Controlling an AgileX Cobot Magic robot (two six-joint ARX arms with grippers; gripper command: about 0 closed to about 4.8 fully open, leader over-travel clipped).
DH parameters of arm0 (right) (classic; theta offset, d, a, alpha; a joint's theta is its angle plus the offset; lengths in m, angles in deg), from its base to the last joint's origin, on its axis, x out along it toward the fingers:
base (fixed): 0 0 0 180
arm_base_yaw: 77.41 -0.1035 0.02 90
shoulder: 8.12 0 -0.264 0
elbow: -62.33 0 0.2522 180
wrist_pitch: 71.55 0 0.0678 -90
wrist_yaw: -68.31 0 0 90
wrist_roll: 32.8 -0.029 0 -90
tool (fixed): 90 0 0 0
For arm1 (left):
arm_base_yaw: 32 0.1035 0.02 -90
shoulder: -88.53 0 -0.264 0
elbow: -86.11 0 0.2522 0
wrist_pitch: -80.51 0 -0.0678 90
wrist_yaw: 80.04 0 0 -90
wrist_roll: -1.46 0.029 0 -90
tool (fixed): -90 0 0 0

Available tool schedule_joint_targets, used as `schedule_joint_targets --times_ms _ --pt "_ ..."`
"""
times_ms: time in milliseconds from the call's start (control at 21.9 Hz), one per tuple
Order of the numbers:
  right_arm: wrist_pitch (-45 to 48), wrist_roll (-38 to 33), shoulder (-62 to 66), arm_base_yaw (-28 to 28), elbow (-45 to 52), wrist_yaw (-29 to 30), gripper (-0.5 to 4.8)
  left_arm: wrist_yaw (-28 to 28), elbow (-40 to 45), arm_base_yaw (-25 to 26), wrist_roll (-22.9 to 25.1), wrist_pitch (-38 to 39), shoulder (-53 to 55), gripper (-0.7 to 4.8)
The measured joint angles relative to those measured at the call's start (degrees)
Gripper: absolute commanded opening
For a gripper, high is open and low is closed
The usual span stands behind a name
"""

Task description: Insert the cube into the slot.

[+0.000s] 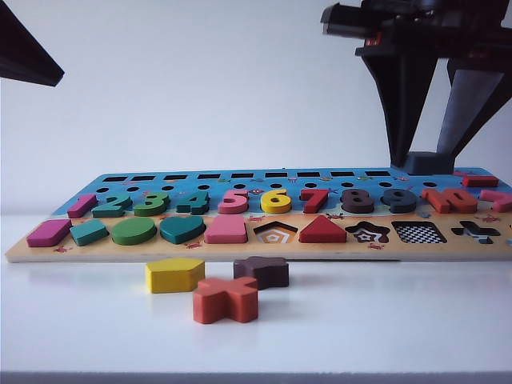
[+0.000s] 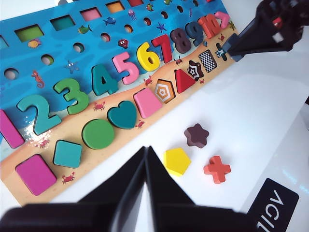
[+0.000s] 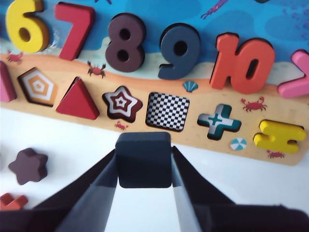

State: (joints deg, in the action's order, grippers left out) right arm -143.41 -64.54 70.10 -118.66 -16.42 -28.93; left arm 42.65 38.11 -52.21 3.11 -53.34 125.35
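Jaws of the right gripper clamp the cube by opposite flat sides just before the checkered slot, a light, rigid, smooth-looking block, while the left gripper's jaws rest together over the worktop.

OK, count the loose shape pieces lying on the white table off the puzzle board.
3, grouped in front of the board: the yellow pentagon on the left, the brown star behind it to the right, the red cross nearest the camera. None seems hidden.
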Motion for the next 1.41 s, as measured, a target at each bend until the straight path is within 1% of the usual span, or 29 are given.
schedule_joint_targets --times_ms 228,593,912,1414 --pt "3.52 -0.42 2.25 0.72 0.48 -1.42 0.27 0.00 0.00 0.00 0.00 -0.02 0.00 0.10" --pt "4.17 -2.97 3.15 0.94 4.04 -1.44 0.27 0.00 0.00 0.00 0.00 0.00 0.00 0.09" --pt "7.96 -3.85 3.15 1.29 4.90 -2.78 0.25 0.00 0.00 0.00 0.00 0.00 0.00 0.10" --pt "8.83 -3.91 3.15 4.70 4.90 -2.95 0.21 0.00 0.00 0.00 0.00 0.00 0.00 0.10"
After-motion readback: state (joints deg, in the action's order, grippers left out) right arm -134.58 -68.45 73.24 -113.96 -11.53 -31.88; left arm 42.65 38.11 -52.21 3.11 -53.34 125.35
